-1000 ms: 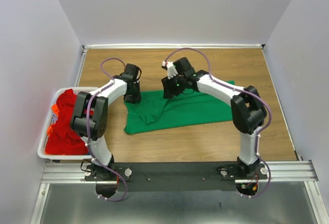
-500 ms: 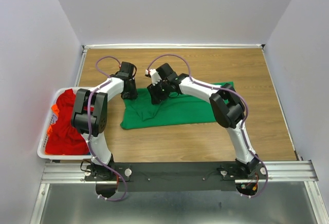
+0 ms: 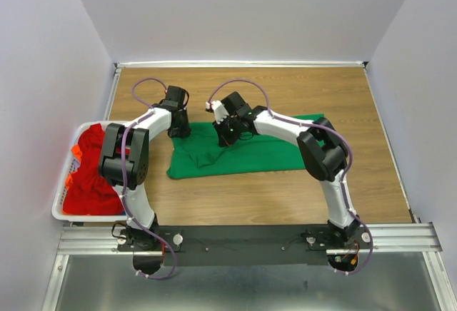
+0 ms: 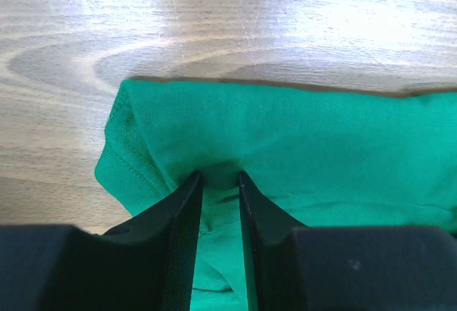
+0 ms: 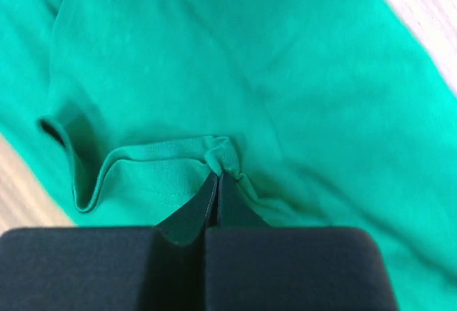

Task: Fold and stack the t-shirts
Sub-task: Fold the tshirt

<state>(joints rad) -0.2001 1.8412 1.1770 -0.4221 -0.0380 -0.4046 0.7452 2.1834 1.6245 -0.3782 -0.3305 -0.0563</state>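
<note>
A bright green t-shirt (image 3: pixel 250 154) lies spread on the wooden table, also filling the left wrist view (image 4: pixel 300 133) and the right wrist view (image 5: pixel 285 75). My left gripper (image 3: pixel 178 131) sits at the shirt's far left corner, its jaws (image 4: pixel 220 177) slightly open over the green cloth. My right gripper (image 3: pixel 227 138) is over the left part of the shirt, in from its far edge, shut (image 5: pixel 218 174) on a puckered pinch of a stitched hem. Red t-shirts (image 3: pixel 89 172) with some orange lie heaped in the basket at the left.
A white slatted basket (image 3: pixel 86 218) stands at the table's left near edge. White walls enclose the table on three sides. Bare wood (image 3: pixel 321 90) stretches behind and to the right of the shirt.
The right gripper has moved slightly left and toward the front, down onto the shirt, and closed on the hem. The left gripper shifted slightly farther back, and the shirt's left end has bunched.
</note>
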